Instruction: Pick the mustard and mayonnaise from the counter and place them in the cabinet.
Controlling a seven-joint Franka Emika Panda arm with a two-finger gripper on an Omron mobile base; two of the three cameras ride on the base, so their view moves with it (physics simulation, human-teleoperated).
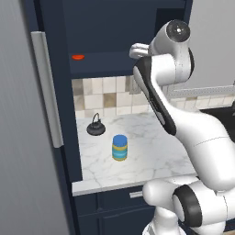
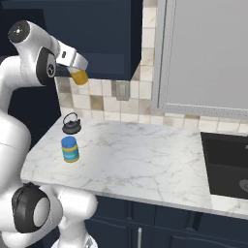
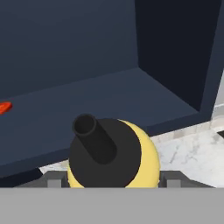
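In the left base view, a small red object (image 1: 78,57) is lying at the left of the cabinet (image 1: 110,27) shelf, above the tiled wall. Below it a black kettle (image 1: 96,126) is sitting on the marble tabletop (image 1: 151,151), and the mayonnaise (image 1: 120,148) is standing upright just right of it and nearer the front edge, apart from it. The white arm is rising at the right and hiding the space beside the shelf.

In the right base view, the hand (image 2: 76,68) is hanging raised at the upper left, in front of the dark cabinet opening, with the mustard (image 2: 79,76) showing yellow at its end, well above the tabletop. The kettle and jar are standing below it; a dark sink (image 2: 227,164) is lying at the far right.

In the hand view, the fingers (image 3: 52,180) are sitting closed against both sides of the mustard, whose dark nozzle is pointing toward the navy shelf and its recess.
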